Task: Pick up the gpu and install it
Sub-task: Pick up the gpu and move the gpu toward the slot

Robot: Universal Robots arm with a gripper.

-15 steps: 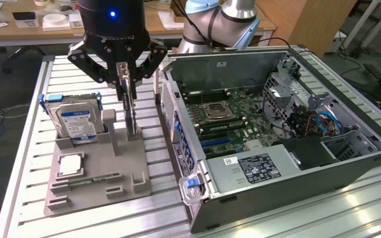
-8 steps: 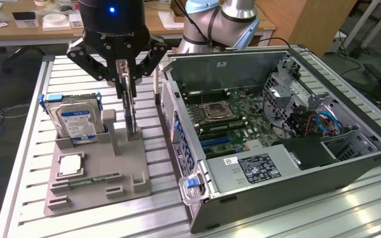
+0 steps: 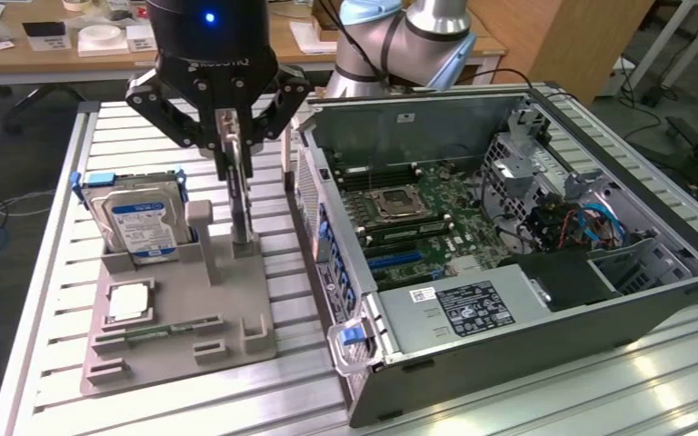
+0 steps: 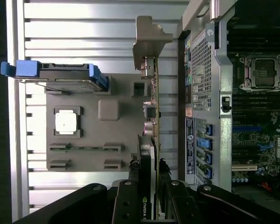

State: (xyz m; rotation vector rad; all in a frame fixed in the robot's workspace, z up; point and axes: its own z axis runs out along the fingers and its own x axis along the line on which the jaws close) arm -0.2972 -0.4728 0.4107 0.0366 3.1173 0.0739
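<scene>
Gripper [image 3: 235, 145] partly closed, fingers [image 4: 127, 205] clamping the top edge of the gpu [image 3: 243, 195], which stands upright between them, lower edge lifted clear of the grey holder [image 3: 179, 338].

table [image 3: 106, 145]: ribbed metal | fixture [image 3: 222, 291]: matt plastic | gpu [image 4: 147, 163]: silver metal bracket

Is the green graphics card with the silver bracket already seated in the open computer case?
No, the green graphics card hangs in the gripper above the grey holder tray beside the black computer case.
</scene>
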